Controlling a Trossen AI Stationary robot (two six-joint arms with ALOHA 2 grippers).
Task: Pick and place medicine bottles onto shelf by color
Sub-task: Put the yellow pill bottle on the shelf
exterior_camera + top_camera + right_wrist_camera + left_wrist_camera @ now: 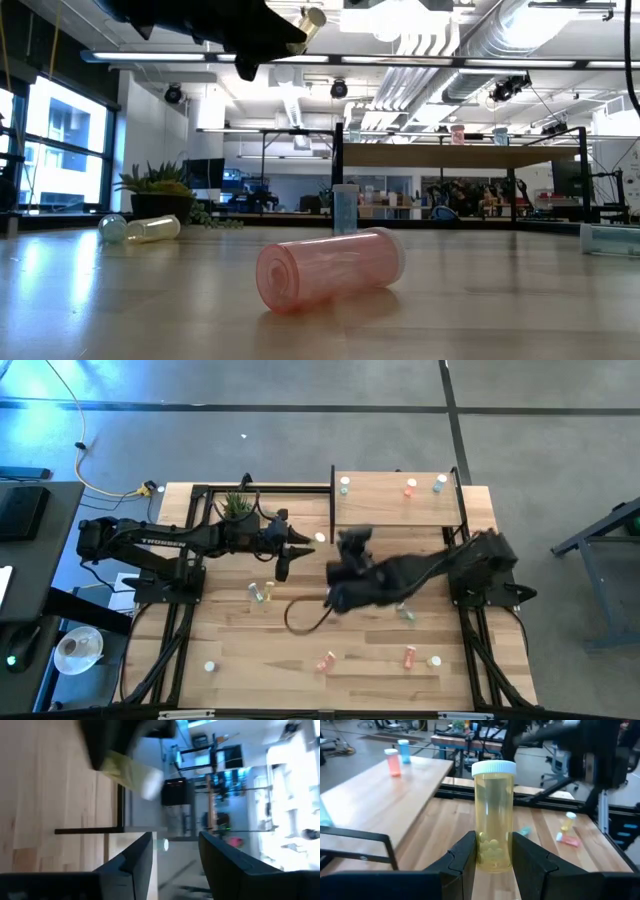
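Looking straight down, the left gripper (300, 541) reaches from the table's left side toward the middle, just short of the shelf's (385, 510) near-left corner, with a white-capped bottle at its tip. The shelf stands at the far right of the table and carries three bottles: a teal one (344, 485), an orange-red one (410, 487) and a blue one (439, 484). The right gripper (352, 545) stretches leftward over the table centre, blurred. Loose bottles lie on the tabletop (240, 650): a teal and yellow pair (262, 593), a white one (210, 667), two orange-red ones (326, 660) (410, 656) and a white cap beside them (434, 660). A potted plant (238, 505) sits at the far left.

From table height, an orange-red bottle (330, 270) lies on its side in the foreground. A yellow bottle (152, 229) lies farther back on the left by the plant (160, 190). High up, a dark gripper holds a yellow bottle (305, 25) in the air. The shelf board (450, 156) spans the background.

Through the left wrist camera, the left gripper's fingers (465, 857) are clamped on the lower part of an upright yellow bottle (493, 815) with a white cap and pills inside. The shelf (380, 805) lies just beside it, bearing the orange-red (393, 762) and blue (404, 750) bottles.

Through the right wrist camera, the right gripper's fingers (137, 857) stand apart with nothing between them; the yellow bottle (132, 772) shows beyond, in the other gripper.
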